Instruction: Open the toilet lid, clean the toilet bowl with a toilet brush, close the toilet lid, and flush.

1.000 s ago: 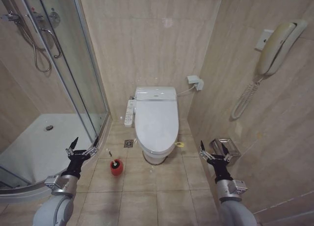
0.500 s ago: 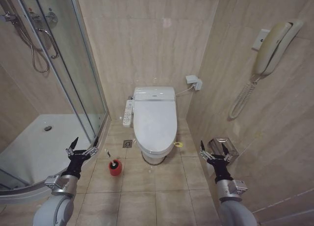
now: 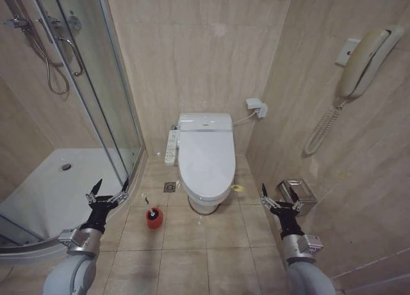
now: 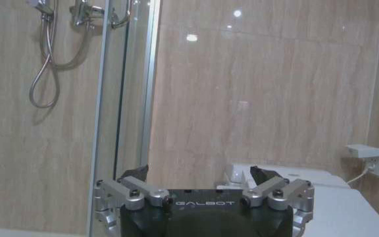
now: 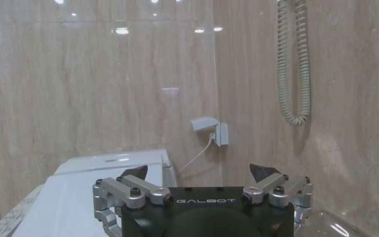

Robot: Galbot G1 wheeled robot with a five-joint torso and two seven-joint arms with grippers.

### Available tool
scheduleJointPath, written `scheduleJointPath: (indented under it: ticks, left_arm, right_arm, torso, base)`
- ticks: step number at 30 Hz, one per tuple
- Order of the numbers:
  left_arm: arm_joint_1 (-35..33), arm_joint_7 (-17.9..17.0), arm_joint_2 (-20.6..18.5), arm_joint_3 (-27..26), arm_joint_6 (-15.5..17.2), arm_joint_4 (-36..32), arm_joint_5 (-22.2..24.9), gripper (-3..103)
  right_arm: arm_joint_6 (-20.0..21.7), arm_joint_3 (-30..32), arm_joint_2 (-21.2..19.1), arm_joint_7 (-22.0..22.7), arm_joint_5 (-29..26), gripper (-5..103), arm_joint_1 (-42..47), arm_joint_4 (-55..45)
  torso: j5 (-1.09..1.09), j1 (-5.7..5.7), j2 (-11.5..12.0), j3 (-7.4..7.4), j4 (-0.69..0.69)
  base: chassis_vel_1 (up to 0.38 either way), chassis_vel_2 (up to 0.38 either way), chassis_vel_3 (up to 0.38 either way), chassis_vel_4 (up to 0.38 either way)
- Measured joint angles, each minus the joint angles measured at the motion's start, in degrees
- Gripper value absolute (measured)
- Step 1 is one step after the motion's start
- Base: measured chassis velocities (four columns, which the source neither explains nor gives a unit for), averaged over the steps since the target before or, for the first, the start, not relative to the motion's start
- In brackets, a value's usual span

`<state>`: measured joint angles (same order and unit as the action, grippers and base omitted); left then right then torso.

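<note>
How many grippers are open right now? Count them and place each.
2. The left gripper hangs open over the floor by the shower's edge, left of the toilet brush. The right gripper hangs open near the right wall, right of the toilet bowl.

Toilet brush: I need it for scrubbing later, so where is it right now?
In the head view, the toilet brush stands on the floor tiles to the left of the toilet bowl, near the floor drain and the shower door.
</note>
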<state>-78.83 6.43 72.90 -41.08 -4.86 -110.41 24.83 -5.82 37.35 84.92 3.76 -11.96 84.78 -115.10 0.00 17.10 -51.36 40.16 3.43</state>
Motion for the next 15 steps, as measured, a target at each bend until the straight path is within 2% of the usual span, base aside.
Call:
scheduleJointPath:
  ticks: [15]
  left_arm:
    - [0.00,0.00,0.00,0.00,0.00,0.00,0.00,100]
  right_arm:
    - [0.00,0.00,0.00,0.00,0.00,100,0.01,0.00]
  torso:
    - [0.01,-0.02,-0.01,-0.01,-0.01]
  base:
    - [0.019,-0.028,-0.024,0.021]
